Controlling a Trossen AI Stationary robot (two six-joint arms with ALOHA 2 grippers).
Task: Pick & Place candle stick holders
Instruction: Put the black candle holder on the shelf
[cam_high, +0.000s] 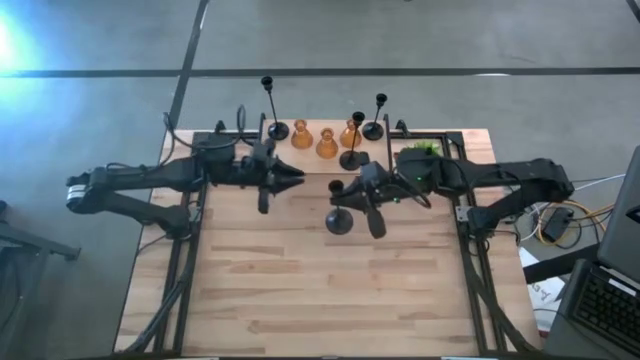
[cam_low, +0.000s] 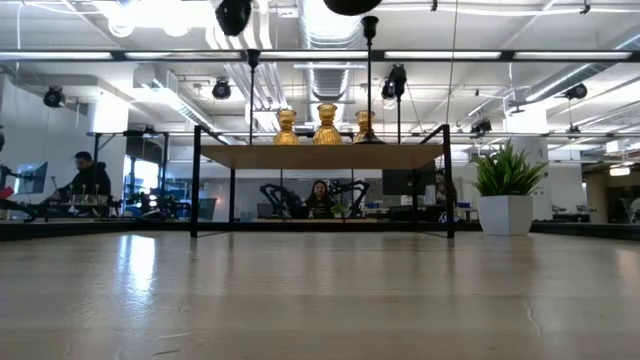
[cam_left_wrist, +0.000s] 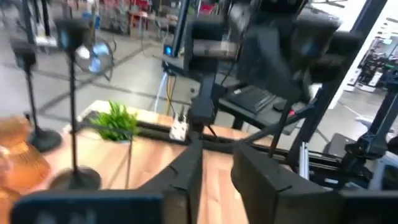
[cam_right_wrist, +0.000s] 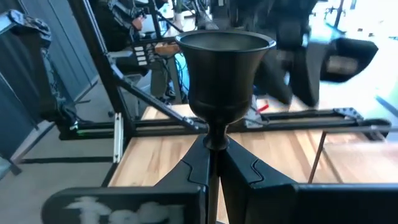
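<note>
My right gripper (cam_high: 342, 190) is over the middle of the table, shut on a black candle stick holder (cam_right_wrist: 225, 74). Its cup stands just past the fingertips in the right wrist view. My left gripper (cam_high: 298, 178) hovers to its left, slightly open and empty (cam_left_wrist: 219, 154). Three black holders (cam_high: 277, 130) (cam_high: 372, 130) (cam_high: 352, 158) and three amber holders (cam_high: 301, 134) (cam_high: 327, 144) (cam_high: 350, 135) stand on their bases at the far edge, on a raised shelf (cam_low: 320, 156) in the low view. My right gripper pinches the holder's thin stem (cam_right_wrist: 215, 144) between its two fingers, right under the cup. The fingers come about level from the table's right and lie across the stem. The holder is lifted clear of the table, its round base (cam_high: 339, 221) showing on the near side of the fingers.
A small green potted plant (cam_high: 420, 150) stands at the far right, next to the right arm. The wooden table top (cam_high: 320, 290) stretches toward the near edge. A black frame (cam_high: 470, 250) runs along both sides. People sit in the room beyond (cam_low: 88, 180).
</note>
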